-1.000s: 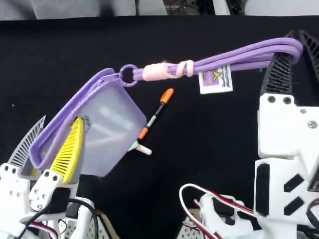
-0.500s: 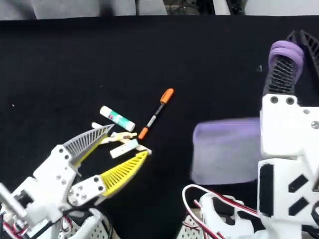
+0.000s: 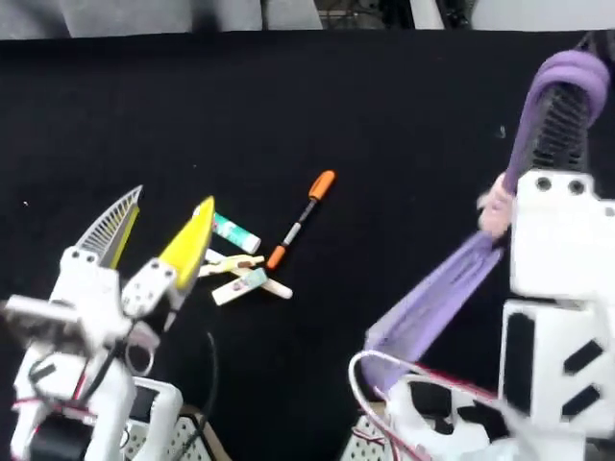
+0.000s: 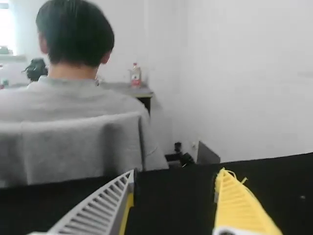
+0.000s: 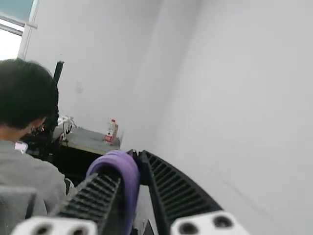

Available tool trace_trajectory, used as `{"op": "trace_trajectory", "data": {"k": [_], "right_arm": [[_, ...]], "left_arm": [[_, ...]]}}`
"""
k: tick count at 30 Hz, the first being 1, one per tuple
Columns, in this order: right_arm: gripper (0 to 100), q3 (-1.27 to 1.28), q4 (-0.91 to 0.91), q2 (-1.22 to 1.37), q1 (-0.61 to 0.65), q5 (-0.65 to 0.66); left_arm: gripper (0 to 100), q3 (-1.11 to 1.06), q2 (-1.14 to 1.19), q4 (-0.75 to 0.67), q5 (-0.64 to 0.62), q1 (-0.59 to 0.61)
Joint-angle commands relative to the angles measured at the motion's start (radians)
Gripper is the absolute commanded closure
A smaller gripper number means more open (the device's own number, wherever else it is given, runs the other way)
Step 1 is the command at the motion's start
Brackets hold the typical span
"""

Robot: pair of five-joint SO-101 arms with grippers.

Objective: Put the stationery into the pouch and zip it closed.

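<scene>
My right gripper [image 3: 569, 69] is raised at the right edge of the table and is shut on the purple cord [image 5: 119, 172]. The purple pouch [image 3: 430, 307] dangles from that cord [image 3: 524, 134] low at the right, below a pink knot [image 3: 494, 209]. The right wrist view has the cord pinched between the black fingers of my right gripper [image 5: 135, 157]. On the black table lie an orange pen [image 3: 302, 219], a glue stick [image 3: 233, 231] and small pale pieces [image 3: 242, 279]. My left gripper [image 3: 171, 198] stands open at the lower left, lifted and tilted up beside them, holding nothing. Its grey and yellow fingers [image 4: 236, 205] are spread wide.
The black table [image 3: 288, 106] stretches far back behind the stationery. Red and white cables [image 3: 384, 370] loop near the right arm's base at the front edge. The white body of the right arm [image 3: 562, 317] stands close to the hanging pouch.
The pouch left the left gripper, swung right and now hangs from the right gripper, which rose. The stationery it covered is in sight. The left arm lowered and opened wide.
</scene>
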State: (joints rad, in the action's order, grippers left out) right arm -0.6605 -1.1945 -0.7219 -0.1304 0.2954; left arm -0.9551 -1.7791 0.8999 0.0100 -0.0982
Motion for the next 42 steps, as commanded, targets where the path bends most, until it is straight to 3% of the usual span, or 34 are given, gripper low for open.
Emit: {"op": "trace_trajectory", "data": {"k": [1,6,18,23,31,36,42], "right_arm": [[98.8,-0.001,0.147,0.14,0.009,-0.121],[98.8,-0.004,0.215,0.188,0.054,-0.193],[98.8,0.005,0.176,0.309,0.061,-0.193],[98.8,0.005,0.117,0.329,0.068,-0.193],[98.8,0.004,0.032,0.328,0.068,-0.193],[98.8,0.004,0.002,0.328,0.068,-0.193],[98.8,0.004,-0.015,0.328,0.069,-0.193]], "left_arm": [[74,-0.145,0.02,-0.08,0.005,0.107],[74,-0.334,0.02,-0.212,0.009,0.173],[74,-0.634,0.02,-0.423,0.025,0.17],[74,-0.65,0.02,-0.333,0.167,0.154],[78,-0.579,0.02,-0.061,0.511,-0.087],[83,-0.539,0.021,0.057,0.6,-0.226],[80,-0.584,0.123,0.057,0.611,-0.239]]}}
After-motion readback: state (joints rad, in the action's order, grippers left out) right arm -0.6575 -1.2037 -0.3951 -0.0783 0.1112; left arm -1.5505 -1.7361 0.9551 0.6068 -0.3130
